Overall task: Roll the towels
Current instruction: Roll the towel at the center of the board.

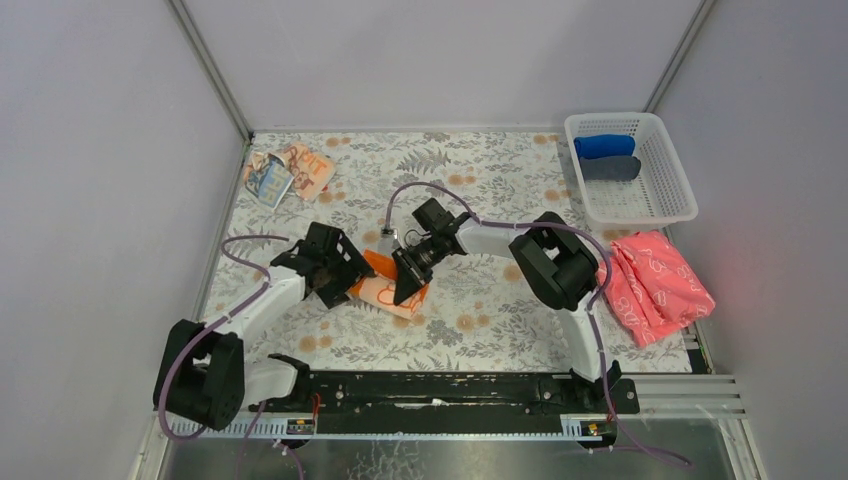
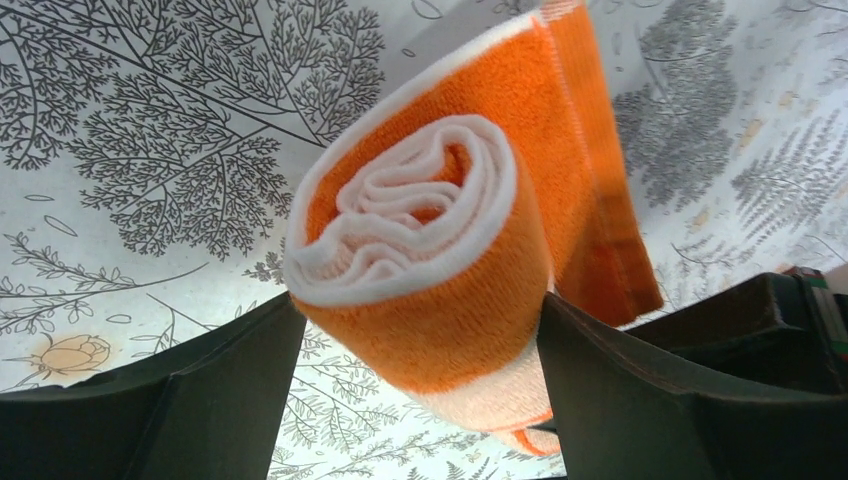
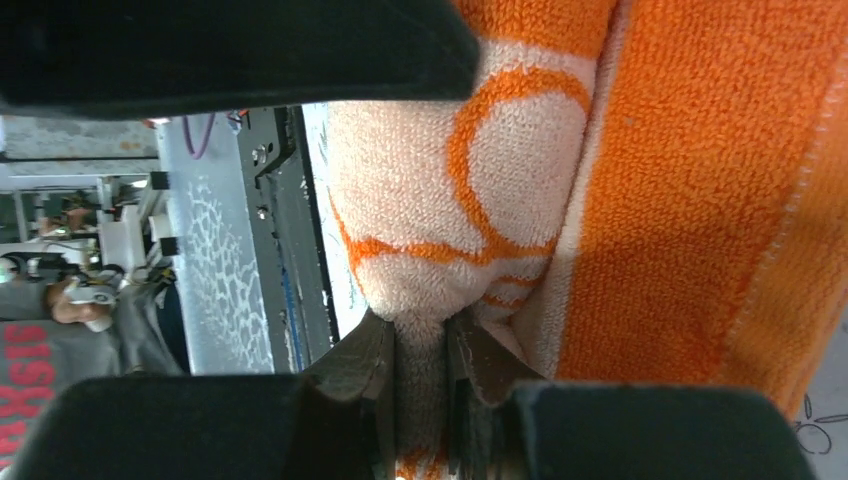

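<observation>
The orange-bordered towel [image 1: 383, 292] is found at the middle of the tabletop [image 1: 480, 325], caught between the two arms and already wound into a roll for most of its length. In the left wrist view its spiral end is turned straight toward the left end effector [image 1: 345, 280], so the long axis of the roll is judged to run away from that end effector, toward the right. In the top view the cloth is largely covered by the arms, and the axis cannot be read there with confidence. The left jaws are spread wide on either side of the roll, released rather than clenched, with the fingers [image 2: 610, 390] just beside it. The right end effector [image 3: 422, 345] is clenched on a fold of the cream part of the same towel, with the jaws nearly together and cloth pinched between them. The coming move is therefore judged to turn on the roll lying directly between the left jaws, end-on, while its right side is pinned. The pale peach towel [image 1: 290, 172] lies crumpled and unrolled at the far left corner, well apart from both end effectors, and the left arm is the nearer to it. At the far right a white basket [image 1: 672, 205] is seen holding a blue roll [image 1: 603, 146] and a dark grey roll [image 1: 610, 168] side by side. A pink cloth [image 1: 655, 282] is spread on the tabletop just on its near side.
</observation>
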`<state>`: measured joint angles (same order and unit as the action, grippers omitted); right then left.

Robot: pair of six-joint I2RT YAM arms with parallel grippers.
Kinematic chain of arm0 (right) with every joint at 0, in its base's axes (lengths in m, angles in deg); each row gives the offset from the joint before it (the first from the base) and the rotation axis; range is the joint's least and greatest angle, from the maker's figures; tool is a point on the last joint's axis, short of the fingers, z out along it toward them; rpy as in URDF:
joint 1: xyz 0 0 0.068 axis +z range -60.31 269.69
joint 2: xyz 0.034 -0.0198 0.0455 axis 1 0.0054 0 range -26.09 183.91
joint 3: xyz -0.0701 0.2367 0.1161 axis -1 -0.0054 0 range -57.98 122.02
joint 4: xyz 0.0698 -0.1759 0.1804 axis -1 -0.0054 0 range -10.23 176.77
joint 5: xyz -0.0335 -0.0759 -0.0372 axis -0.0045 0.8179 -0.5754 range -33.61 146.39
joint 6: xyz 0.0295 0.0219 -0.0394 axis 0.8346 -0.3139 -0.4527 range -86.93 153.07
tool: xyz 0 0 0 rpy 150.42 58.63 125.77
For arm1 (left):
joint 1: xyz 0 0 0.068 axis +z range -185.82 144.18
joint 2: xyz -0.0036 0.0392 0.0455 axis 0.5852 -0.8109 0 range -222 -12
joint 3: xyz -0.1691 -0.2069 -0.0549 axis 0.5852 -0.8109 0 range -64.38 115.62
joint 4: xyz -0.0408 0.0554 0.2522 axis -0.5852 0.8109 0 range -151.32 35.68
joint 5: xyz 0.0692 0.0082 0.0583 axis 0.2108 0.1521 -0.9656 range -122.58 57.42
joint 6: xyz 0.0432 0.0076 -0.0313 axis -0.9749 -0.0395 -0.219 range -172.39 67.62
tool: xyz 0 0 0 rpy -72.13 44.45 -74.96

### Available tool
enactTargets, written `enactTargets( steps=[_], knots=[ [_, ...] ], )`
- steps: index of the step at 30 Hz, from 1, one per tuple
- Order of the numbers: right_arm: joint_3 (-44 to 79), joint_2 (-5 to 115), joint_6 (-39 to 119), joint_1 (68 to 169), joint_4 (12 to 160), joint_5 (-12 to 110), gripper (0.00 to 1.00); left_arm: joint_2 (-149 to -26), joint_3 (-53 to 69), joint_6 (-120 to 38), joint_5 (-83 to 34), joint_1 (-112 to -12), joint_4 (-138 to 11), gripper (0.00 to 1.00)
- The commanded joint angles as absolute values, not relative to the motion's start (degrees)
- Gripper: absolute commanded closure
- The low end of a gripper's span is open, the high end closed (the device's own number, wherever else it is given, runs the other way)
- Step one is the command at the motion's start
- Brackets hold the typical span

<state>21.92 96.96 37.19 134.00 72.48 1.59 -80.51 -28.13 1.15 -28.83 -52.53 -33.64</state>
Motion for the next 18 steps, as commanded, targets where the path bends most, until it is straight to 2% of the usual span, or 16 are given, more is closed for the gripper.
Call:
enactTargets(
  steps=[1, 5, 8, 11, 13, 18],
  knots=[
    [19.18, 102.91, 40.44, 133.92, 64.54, 3.19, 1.00, -84.39, -29.18, 0.76, -30.66, -51.89, -35.50, 0.18],
    [17.89, 102.22, 41.94, 133.55, 66.07, 5.09, 1.00, -87.98, -28.91, -0.92, -33.17, -50.91, -35.46, 0.24],
    [16.85, 99.09, 41.38, 133.50, 66.38, 8.50, 0.97, -90.75, -29.25, -1.92, -32.69, -50.89, -36.27, 0.34],
    [14.57, 93.97, 40.69, 133.64, 68.23, 13.16, 0.81, -92.93, -29.81, -2.74, -30.97, -50.97, -37.33, 0.45],
    [13.35, 90.36, 39.95, 133.65, 69.13, 16.03, 0.64, -93.87, -29.88, -3.11, -30.58, -50.93, -37.68, 0.47],
    [12.72, 81.69, 34.96, 136.32, 68.11, 28.19, 0.41, -95.05, -29.37, -4.32, -29.93, -50.98, -37.55, 0.51]
  ],
)
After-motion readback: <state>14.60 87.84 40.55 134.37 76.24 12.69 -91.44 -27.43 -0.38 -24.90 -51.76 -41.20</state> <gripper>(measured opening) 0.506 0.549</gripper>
